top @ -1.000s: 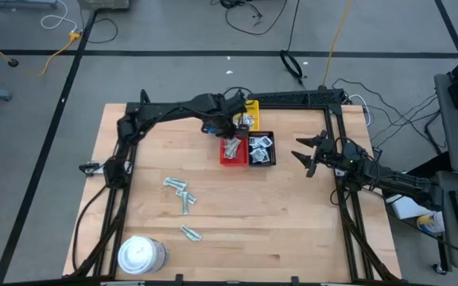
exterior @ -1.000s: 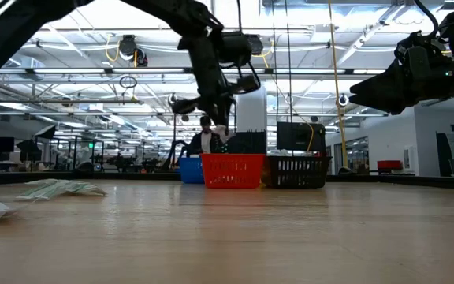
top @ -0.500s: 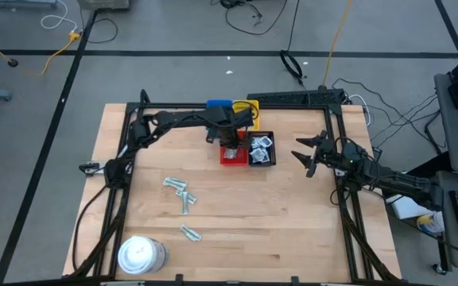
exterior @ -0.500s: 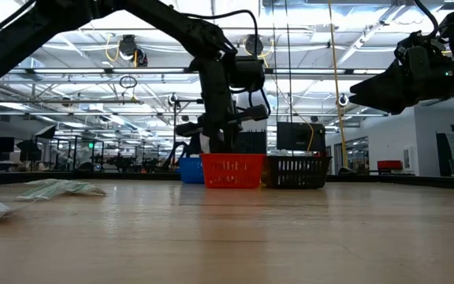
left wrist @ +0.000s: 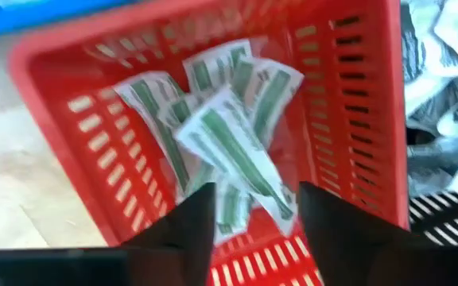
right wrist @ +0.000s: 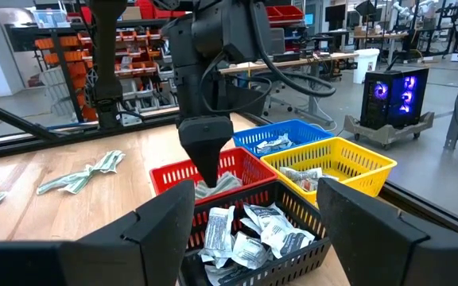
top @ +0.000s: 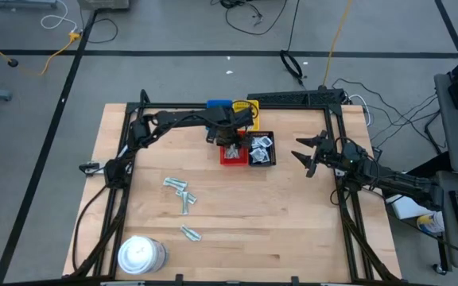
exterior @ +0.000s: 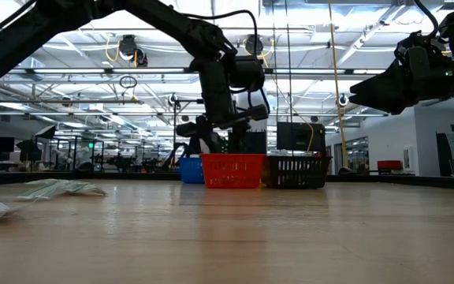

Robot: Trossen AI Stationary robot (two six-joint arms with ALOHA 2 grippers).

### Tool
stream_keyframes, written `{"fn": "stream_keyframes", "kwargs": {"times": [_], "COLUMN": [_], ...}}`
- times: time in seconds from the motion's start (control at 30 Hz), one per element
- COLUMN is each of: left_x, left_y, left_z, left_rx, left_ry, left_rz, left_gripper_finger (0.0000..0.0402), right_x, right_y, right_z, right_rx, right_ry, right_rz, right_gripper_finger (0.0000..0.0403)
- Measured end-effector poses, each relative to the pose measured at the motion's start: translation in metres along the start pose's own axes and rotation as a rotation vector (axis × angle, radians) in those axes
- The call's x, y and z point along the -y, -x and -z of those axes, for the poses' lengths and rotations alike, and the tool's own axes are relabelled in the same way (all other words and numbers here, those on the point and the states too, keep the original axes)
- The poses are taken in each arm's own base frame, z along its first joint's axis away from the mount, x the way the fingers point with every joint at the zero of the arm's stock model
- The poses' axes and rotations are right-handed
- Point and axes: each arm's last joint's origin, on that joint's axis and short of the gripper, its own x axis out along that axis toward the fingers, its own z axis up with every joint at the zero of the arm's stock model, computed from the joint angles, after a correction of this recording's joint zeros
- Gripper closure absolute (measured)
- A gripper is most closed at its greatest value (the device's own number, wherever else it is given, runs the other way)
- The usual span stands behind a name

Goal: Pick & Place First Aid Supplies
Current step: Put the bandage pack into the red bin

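My left gripper (top: 230, 143) (left wrist: 257, 191) hangs over the red tray (top: 230, 155) (left wrist: 54, 71), pointing down, its fingers apart. Below them, several narrow pale grey-green strip packets (left wrist: 237, 151) lie piled in the tray; the top one's near end reaches between the fingertips without touching either. The right wrist view shows that gripper (right wrist: 207, 167) from the side, just above the red tray (right wrist: 173, 175). My right gripper (top: 304, 155) (right wrist: 253, 238) waits open and level at the table's right side. More loose strips (top: 180, 193) (top: 190, 233) lie on the wood.
A black tray (top: 261, 151) full of white square packets stands right of the red one. A blue tray (top: 219, 104) and a yellow tray (top: 250, 107) sit behind them. A big round white tub (top: 139, 254) stands at the near left corner.
My left gripper has sunk toward the red tray and come a little toward the near edge, then stopped just above it. The pale packet that showed at its fingertips a second ago is gone from the low view.
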Motion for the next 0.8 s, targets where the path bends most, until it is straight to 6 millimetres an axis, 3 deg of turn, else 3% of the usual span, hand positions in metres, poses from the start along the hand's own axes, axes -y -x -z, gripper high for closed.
{"fn": "stream_keyframes", "kwargs": {"times": [0.13, 0.27, 0.57, 0.8], "left_x": [-0.001, -0.005, -0.011, -0.024], "left_y": [0.001, 0.013, 0.055, 0.080], "left_z": [-0.001, -0.001, 0.006, 0.019], "left_rx": [-0.050, -0.062, 0.010, 0.023], "left_ry": [0.017, 0.040, 0.039, 0.077], "left_rz": [0.028, 0.028, 0.014, -0.103], "left_gripper_finger": [0.0170, 0.0142, 0.0133, 0.0133], "right_x": [0.000, 0.000, 0.000, 0.000], "right_y": [0.000, 0.000, 0.000, 0.000], "right_z": [0.000, 0.000, 0.000, 0.000], "right_rx": [0.000, 0.000, -0.001, 0.000], "right_ry": [0.000, 0.000, 0.000, 0.000], "right_rz": [0.000, 0.000, 0.000, 0.000], "right_gripper_finger": [0.0143, 0.0142, 0.0140, 0.0142]}}
